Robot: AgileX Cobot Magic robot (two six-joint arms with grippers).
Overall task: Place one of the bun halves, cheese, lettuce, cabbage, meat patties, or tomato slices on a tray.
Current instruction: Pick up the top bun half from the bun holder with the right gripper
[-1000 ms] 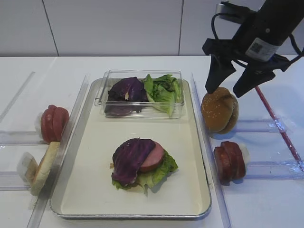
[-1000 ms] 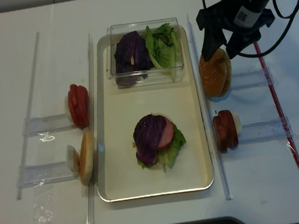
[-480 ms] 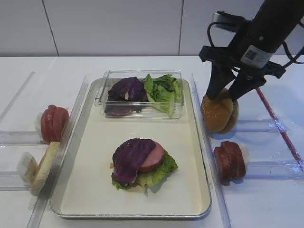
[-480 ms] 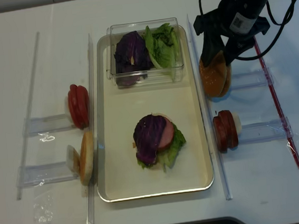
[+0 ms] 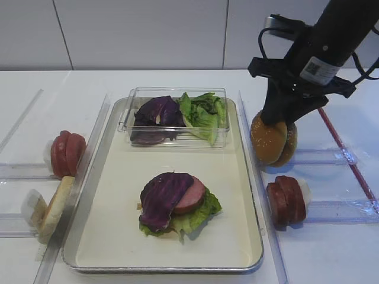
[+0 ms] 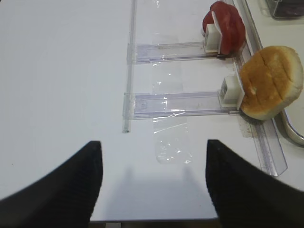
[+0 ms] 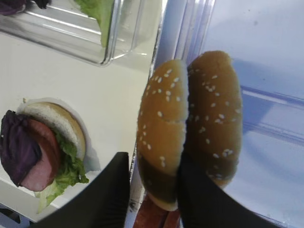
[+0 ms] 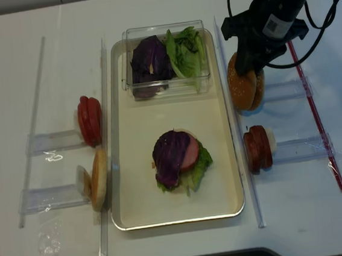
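Observation:
Two sesame bun halves stand on edge in a clear rail right of the tray (image 5: 118,207). My right gripper (image 5: 278,115) has come down from above and is shut on the left bun half (image 7: 161,137), one finger (image 7: 109,194) on its tray side and the other between it and its twin (image 7: 213,118). On the tray lies a stack of lettuce, a pink slice and cabbage (image 5: 174,201) on a pale bun. Meat patties (image 5: 285,201) stand in the nearer right rail, tomato slices (image 5: 66,152) on the left. My left gripper (image 6: 152,180) hangs open over bare table.
A clear box (image 5: 177,115) with cabbage (image 5: 157,112) and lettuce (image 5: 204,112) sits at the tray's far end. A pale flat bun half (image 6: 270,80) leans in the near left rail. A red rod (image 5: 349,160) lies on the table at the far right.
The right gripper has dropped onto the sesame buns and its fingers have closed from wide apart down onto the left bun half. The left arm has not moved.

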